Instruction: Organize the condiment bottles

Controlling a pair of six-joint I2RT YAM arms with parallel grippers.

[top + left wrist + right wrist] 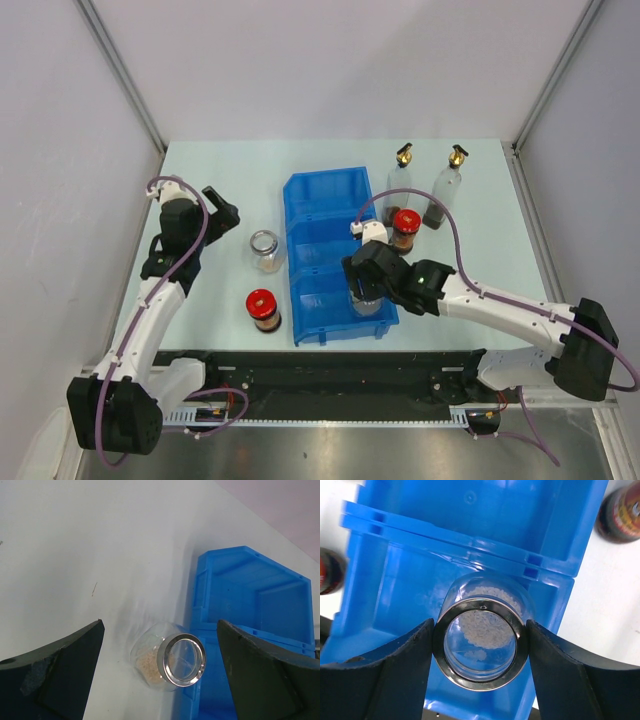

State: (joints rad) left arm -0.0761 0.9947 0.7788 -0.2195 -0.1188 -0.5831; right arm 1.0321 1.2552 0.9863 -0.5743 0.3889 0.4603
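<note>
My right gripper (366, 292) is shut on a clear silver-lidded jar (481, 651) with white grains, held in the nearest compartment of the blue bin (315, 195). My left gripper (226, 213) is open above the table, left of the bin, with the second clear silver-lidded jar (265, 250) below it, which shows between the fingers in the left wrist view (170, 661). One red-lidded brown jar (263, 309) stands left of the bin near the front; another (404, 230) stands right of it. Two tall bottles with gold spouts (400, 180) (446, 188) stand at the back right.
The bin (485, 510) has three compartments in a row from back to front; the back and middle ones show nothing inside. Grey walls close in the table on the left, back and right. A black rail runs along the near edge.
</note>
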